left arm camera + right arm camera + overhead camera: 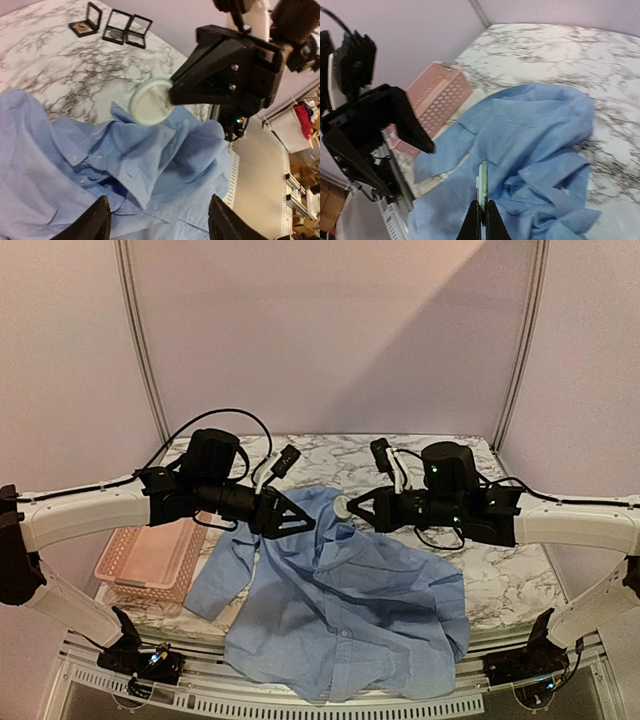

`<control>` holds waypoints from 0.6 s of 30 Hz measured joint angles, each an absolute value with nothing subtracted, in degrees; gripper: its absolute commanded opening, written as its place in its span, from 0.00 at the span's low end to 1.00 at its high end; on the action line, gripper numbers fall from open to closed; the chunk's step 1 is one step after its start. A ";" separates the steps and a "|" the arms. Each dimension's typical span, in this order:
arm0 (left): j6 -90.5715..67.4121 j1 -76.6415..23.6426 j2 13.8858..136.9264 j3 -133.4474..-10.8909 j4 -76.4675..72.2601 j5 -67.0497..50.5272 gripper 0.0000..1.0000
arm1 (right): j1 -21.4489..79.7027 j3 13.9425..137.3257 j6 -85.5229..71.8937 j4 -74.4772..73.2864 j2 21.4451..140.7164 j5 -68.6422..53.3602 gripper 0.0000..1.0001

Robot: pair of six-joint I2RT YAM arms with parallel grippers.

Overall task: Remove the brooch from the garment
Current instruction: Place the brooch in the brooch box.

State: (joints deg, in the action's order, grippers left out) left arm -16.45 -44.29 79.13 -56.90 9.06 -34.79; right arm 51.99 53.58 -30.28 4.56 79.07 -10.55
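RISK: I judged the round pale brooch point(150, 101), pinched edge-on by the right gripper point(482, 214), could slip or drag the collar if its pin was uncleared, which I couldn't tell | left gripper point(159, 212) wide, empty | LOOK: wrinkled light blue shirt point(350, 610) lay centre-frame in the top view, brooch just above its collar.

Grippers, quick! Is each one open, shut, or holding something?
Left gripper: open, holding nothing.
Right gripper: closed on the brooch, a pale round disc.
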 measured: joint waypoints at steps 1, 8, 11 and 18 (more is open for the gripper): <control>-16.12 -43.68 78.72 -56.90 9.67 -33.23 0.72 | 51.92 54.61 -29.61 1.41 78.70 -7.31 0.00; -15.00 -34.81 69.45 -56.69 12.12 -20.53 0.97 | 46.06 58.13 -27.92 -18.79 77.95 9.50 0.00; -13.67 -30.89 63.68 -56.51 12.95 -14.94 0.99 | 40.99 58.13 -27.92 -27.07 78.06 14.48 0.00; -12.56 -25.15 54.19 -52.25 15.59 -1.89 1.00 | 32.62 58.72 -26.85 -36.82 82.11 22.33 0.00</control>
State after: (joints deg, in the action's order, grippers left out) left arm -12.56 -25.15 54.19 -52.25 15.59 -1.89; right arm 32.62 58.72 -26.85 -36.82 82.11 22.33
